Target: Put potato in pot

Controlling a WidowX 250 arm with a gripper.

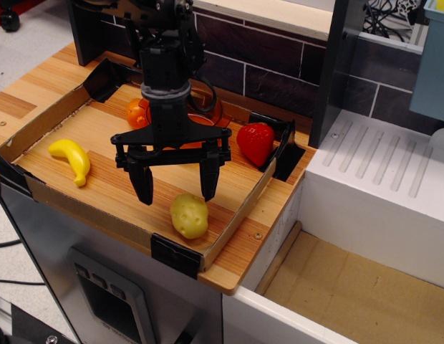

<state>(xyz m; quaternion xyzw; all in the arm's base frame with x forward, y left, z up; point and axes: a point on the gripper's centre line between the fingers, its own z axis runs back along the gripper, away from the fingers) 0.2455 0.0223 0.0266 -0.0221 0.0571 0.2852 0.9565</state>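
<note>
The pale yellow-green potato (189, 216) lies on the wooden tray floor near the front right corner. My gripper (176, 188) hangs open just above and behind it, its two black fingers spread wide, the right fingertip (208, 188) close to the potato's top. The gripper holds nothing. The translucent orange-brown pot (207, 115) stands at the back of the tray, mostly hidden behind the arm.
A yellow banana (74, 158) lies at the tray's left. A small orange fruit (137, 112) sits left of the pot. A red strawberry (256, 142) is at the right. The cardboard tray wall (240, 212) runs beside the potato. A white sink unit (379, 186) stands right.
</note>
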